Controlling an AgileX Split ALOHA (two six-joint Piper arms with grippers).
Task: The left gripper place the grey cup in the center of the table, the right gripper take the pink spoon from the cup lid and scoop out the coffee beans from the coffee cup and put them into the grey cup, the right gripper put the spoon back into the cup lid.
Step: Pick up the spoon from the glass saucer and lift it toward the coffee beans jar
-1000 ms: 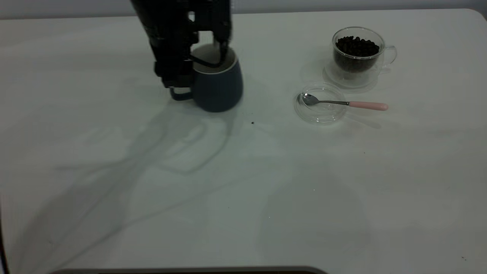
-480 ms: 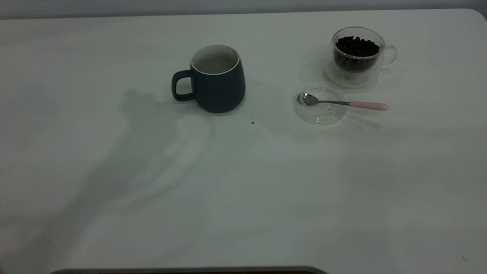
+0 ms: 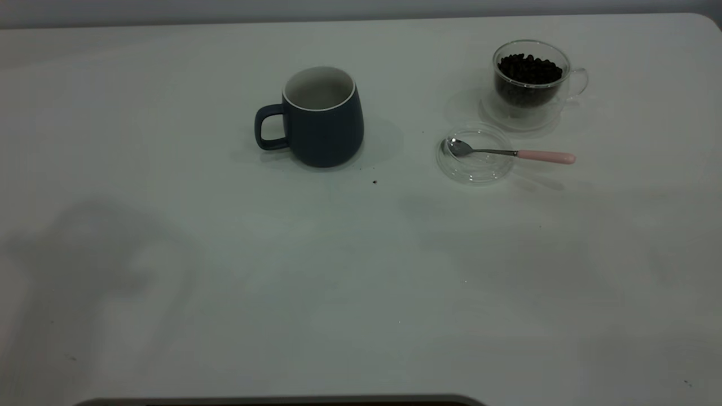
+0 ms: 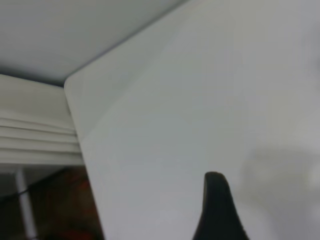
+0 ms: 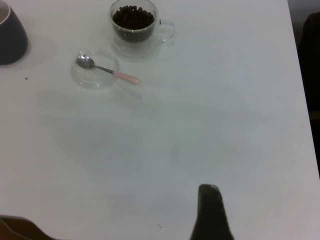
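The grey cup (image 3: 321, 117) stands upright and unheld near the middle of the table (image 3: 361, 270), handle toward the left arm's side. Well to its right lies the lid (image 3: 475, 153) with the spoon (image 3: 510, 152) — bowl in the lid, pink handle jutting past the rim — just in front of the bean-filled coffee cup (image 3: 530, 82). Each wrist view shows only one dark fingertip of its pincer — left (image 4: 218, 210), right (image 5: 211, 212) — so their opening cannot be told; neither touches anything.
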